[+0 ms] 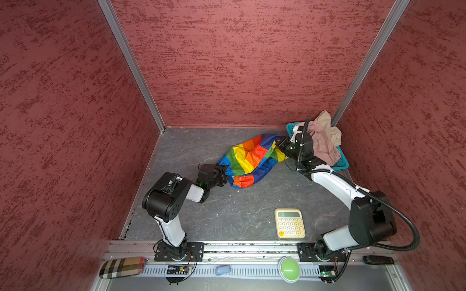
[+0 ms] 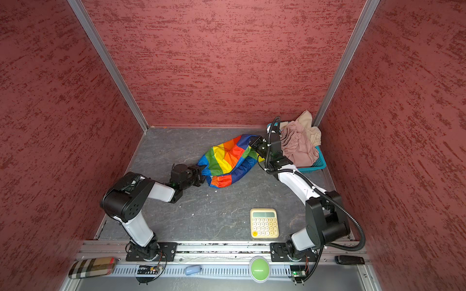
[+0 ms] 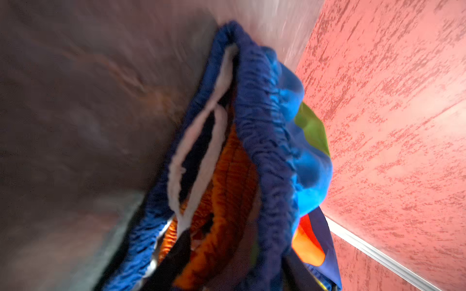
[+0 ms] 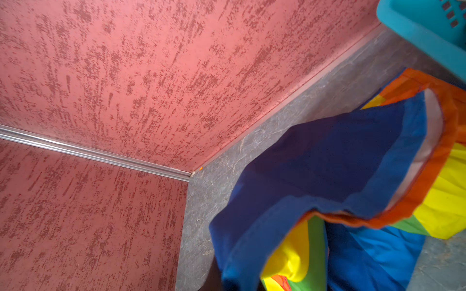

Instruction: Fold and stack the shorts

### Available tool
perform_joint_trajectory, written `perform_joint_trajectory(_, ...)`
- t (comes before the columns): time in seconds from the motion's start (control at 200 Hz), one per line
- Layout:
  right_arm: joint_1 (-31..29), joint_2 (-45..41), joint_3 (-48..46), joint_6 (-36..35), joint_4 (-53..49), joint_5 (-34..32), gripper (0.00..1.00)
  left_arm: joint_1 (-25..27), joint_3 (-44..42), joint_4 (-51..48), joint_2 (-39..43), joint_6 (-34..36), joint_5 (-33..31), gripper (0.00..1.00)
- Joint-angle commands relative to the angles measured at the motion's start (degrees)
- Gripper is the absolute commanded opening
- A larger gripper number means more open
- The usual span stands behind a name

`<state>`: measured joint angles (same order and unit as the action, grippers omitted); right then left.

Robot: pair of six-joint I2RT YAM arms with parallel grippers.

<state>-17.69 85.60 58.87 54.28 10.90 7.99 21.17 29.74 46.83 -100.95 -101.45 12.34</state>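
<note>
Although all three shorts are in view, none looks folded and no stack exists, so nearly the whole task remains. The left gripper (image 1: 225,175) sits at the waistband of the rainbow shorts (image 1: 248,158), crumpled mid-table (image 1: 234,216) toward its far edge; whether its jaws have caught fabric I cannot tell. The right gripper (image 1: 279,144) is clenched on the opposite hem. The pink shorts (image 1: 324,148) and beige shorts (image 1: 327,118) lie heaped in the basket (image 1: 342,164) at the far right corner.
</note>
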Motion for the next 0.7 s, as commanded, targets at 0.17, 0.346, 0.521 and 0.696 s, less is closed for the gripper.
perform_joint_trajectory(0.17,0.60,0.97,2.99,1.79,2.95,2.59,0.00,0.37,-0.99,1.46,1.28,4.88,-4.44,0.29)
perform_joint_trajectory(0.346,0.61,1.79,3.93,1.35,2.99,3.77,0.00,-0.57,-1.78,-4.31,6.46,10.27,-4.13,0.47)
perform_joint_trajectory(0.521,0.65,3.72,6.28,1.86,2.94,4.15,0.00,-0.49,-0.59,-18.56,15.62,17.23,-5.52,0.60)
perform_joint_trajectory(0.696,0.69,5.50,7.22,5.60,6.69,4.58,0.00,3.64,-1.19,-25.12,20.06,16.46,-8.92,0.56)
